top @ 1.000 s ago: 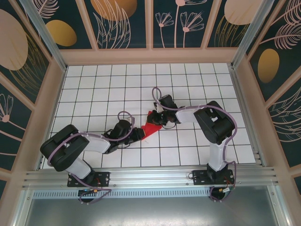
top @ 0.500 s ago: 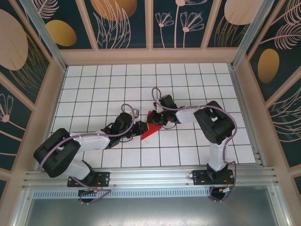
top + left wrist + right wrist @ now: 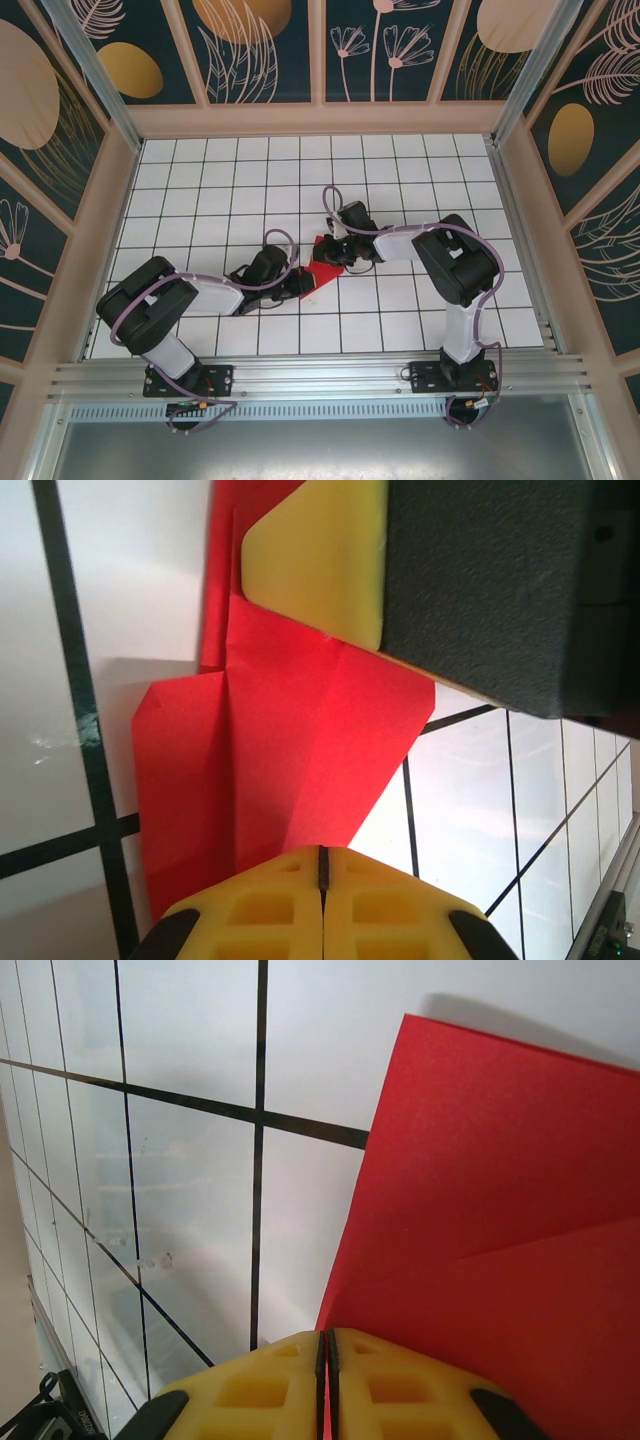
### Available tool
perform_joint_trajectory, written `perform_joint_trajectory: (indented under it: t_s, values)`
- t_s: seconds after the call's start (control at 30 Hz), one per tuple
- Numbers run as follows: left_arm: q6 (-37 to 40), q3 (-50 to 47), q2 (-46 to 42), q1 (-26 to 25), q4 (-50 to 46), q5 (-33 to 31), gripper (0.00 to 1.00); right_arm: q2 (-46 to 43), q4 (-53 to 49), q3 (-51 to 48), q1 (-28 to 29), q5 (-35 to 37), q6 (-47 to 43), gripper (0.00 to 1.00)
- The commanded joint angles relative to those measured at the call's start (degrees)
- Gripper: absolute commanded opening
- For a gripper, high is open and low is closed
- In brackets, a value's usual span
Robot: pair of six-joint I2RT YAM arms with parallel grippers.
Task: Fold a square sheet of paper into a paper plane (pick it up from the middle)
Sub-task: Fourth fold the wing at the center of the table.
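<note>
Two grippers meet at the middle of the top view. The left gripper [image 3: 303, 283] comes in from the lower left on an arm stretched low and nearly flat over the table [image 3: 200, 180]. The right gripper [image 3: 335, 255] reaches in from the right, its arm bent sharply at the elbow above its base at the lower right. Between them lies the red sheet of paper [image 3: 322, 270], partly folded, with creases and overlapping flaps, resting on the white grid tiles. In the left wrist view the right gripper's yellow pad [image 3: 320, 550] sits on the paper's upper part. Both grippers are closed, pads pressed together to a thin seam, but the paper's edge runs into only the right one's seam, so only that one pinches the sheet.
</note>
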Motion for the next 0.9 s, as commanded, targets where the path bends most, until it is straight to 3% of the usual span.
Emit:
perform_joint_trajectory:
  t_s: [0.0,0.2,0.6,0.87]
  values:
    - [-2.19,-3.45,1.33,0.34,2.41,-0.36,0.05,3.23,-3.5,-0.83,-0.06,2.46,-1.73,0.13]
    - [-3.11,-6.96,0.66,0.41,2.14,-0.49,0.05,3.97,-3.65,-0.46,-0.07,2.55,-1.73,0.13]
    - [0.74,-7.13,-1.51,0.38,-9.27,1.6,0.04,4.59,-4.47,0.36,-0.06,2.88,-1.9,0.13]
    - [6.22,-4.79,-2.33,0.38,-22.4,0.44,0.04,4.55,-5.15,0.83,-0.06,3.25,-2.08,0.13]
